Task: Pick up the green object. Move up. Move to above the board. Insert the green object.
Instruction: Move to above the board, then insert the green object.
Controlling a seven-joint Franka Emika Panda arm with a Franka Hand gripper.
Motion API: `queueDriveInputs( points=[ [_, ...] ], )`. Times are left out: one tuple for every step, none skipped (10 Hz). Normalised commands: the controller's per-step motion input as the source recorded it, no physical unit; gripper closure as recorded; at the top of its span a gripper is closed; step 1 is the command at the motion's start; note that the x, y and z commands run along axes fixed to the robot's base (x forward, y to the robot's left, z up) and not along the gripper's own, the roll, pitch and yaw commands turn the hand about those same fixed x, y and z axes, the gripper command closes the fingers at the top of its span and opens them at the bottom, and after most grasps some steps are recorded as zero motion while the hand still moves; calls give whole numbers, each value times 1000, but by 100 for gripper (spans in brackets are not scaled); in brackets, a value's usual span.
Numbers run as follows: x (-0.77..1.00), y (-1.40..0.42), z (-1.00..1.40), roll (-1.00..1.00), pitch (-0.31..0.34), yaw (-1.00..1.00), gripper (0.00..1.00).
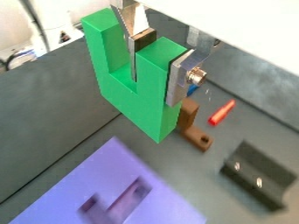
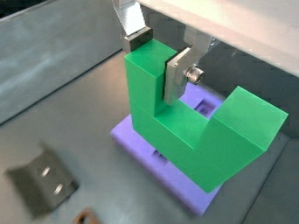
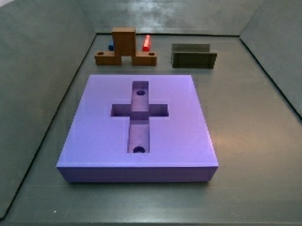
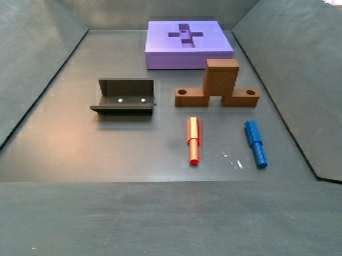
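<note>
My gripper (image 1: 158, 61) is shut on the green object (image 1: 126, 83), a bright green U-shaped block. The silver fingers clamp one of its upright prongs, in both wrist views. It hangs in the air, clear of the floor. In a wrist view the gripper (image 2: 159, 59) holds the green object (image 2: 181, 131) with the purple board (image 2: 126, 133) showing beneath it. The board (image 3: 177, 132) lies flat with its cross-shaped recess empty, and it also shows in a side view (image 4: 160, 52). Neither the gripper nor the green object shows in the side views.
A brown block shaped like an upside-down T stands between the board and the pens. A red pen (image 4: 193, 140) and a blue pen (image 4: 254, 143) lie on the floor. The dark fixture (image 4: 124, 97) stands to one side. Grey walls ring the floor.
</note>
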Motion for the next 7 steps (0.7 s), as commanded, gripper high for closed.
queueDriveInputs(
  points=[
    [271, -1400, 310, 13, 163, -70, 100],
    [157, -586, 143, 12, 175, -30, 100],
    [110, -207, 62, 10, 156, -9, 100],
    [23, -54, -43, -10, -13, 0, 100],
    [69, -171, -543, -94, -154, 0, 100],
    [157, -231, -640, -149, -199, 17, 100],
    [154, -311, -840, 0, -209, 29, 100]
  ],
)
